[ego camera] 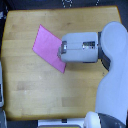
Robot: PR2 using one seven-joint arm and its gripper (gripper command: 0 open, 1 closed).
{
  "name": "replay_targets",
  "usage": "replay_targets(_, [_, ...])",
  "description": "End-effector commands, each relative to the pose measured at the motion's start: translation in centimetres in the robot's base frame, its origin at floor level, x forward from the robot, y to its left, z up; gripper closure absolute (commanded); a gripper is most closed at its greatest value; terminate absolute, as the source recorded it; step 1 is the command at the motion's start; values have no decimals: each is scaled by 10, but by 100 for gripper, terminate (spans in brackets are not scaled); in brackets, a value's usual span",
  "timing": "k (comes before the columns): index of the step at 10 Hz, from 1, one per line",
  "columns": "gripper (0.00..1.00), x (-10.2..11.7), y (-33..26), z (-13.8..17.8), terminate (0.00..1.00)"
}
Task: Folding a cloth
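Note:
The pink-magenta cloth (47,44) lies flat on the wooden table (30,80), a tilted four-sided sheet left of centre in the exterior view. My white arm reaches in from the exterior view's right, and its forearm covers the cloth's right part. The gripper (62,51) is at the arm's left end, over the cloth's right edge. It is small and blurred, and its fingers cannot be made out, so I cannot tell whether it is open or shut.
The robot's white body (112,80) fills the exterior view's right side. A pale object (1,87) sits at the table's left edge. Dark floor shows around the table's top edge.

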Motion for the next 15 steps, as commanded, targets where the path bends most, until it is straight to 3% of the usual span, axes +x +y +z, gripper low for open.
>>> replay_targets(1, [100, -8, -8, -2, 0])
replay_targets(9, [100, -25, -18, 19, 0])
replay_targets(15, [100, -19, 4, 55, 0])
